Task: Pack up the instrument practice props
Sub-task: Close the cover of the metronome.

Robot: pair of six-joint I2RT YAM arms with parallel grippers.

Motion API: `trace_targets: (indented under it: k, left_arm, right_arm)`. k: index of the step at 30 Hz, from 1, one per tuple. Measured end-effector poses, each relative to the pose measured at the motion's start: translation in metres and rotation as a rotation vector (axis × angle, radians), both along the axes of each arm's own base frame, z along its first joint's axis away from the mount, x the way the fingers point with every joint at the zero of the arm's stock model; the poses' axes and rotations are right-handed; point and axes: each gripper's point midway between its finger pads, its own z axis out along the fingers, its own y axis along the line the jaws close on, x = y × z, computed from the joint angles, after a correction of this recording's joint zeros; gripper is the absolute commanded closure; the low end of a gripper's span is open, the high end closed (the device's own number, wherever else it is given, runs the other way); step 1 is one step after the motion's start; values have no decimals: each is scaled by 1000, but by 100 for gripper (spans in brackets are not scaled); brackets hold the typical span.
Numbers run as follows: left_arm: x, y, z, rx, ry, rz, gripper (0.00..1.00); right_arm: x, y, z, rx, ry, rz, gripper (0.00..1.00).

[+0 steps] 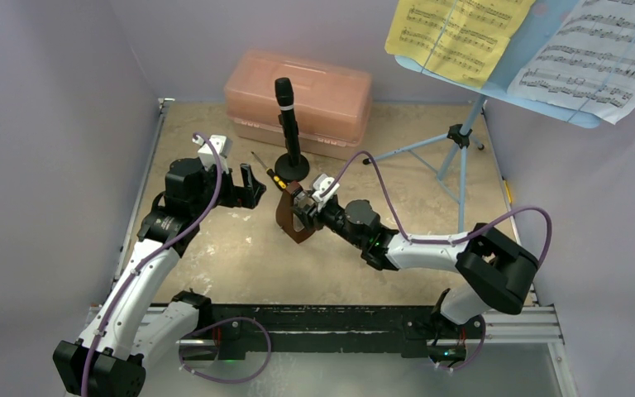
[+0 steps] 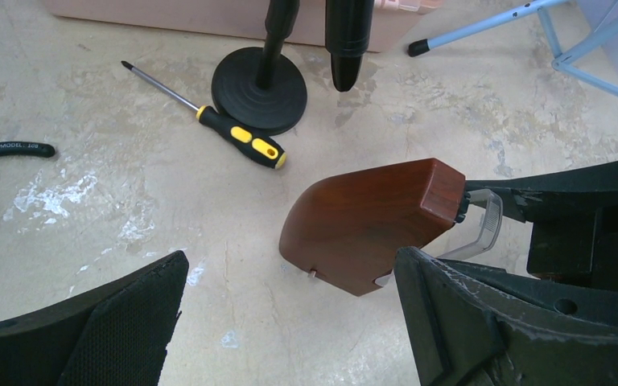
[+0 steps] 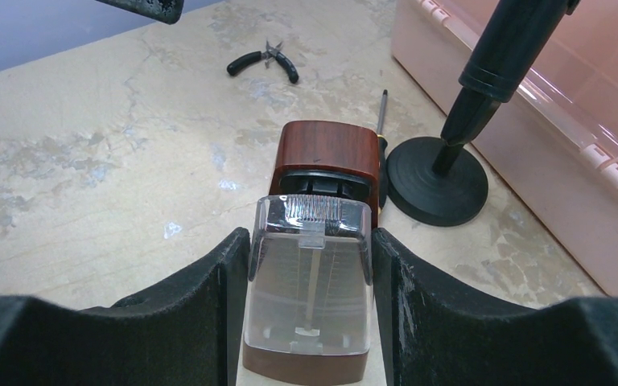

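My right gripper point(image 3: 310, 257) pinches the brown wooden pyramid metronome's clear cover across its sides. My left gripper point(image 1: 246, 184) is spread wide, empty, just left of it.

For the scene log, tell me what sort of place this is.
Probably a robot test cell dressed as a music practice corner: plain walls box in the table, and a music stand with sheet music, a microphone and a metronome are in view.

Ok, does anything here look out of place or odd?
A black-and-yellow screwdriver and black-handled pliers lie loose on the table, tools unrelated to music practice. The brown wooden metronome's clear cover is in the right gripper.
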Motion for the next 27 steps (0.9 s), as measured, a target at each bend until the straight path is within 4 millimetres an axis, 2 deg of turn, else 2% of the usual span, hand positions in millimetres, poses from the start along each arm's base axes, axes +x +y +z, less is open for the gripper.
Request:
trace_targets:
  k: [8,15,27]
  left_arm:
    - [-2,-4,1,-11,0,-23,1]
    - [-6,-18,9,-52,-19,-105,1]
    - [-14,-40,11,-110,-17,-241,1]
  right_arm:
    - [2,3,0,-20,14,2,50]
    - [3,3,-1,-21,19,-2,35]
    - [3,1,-7,-38,33,-8,26]
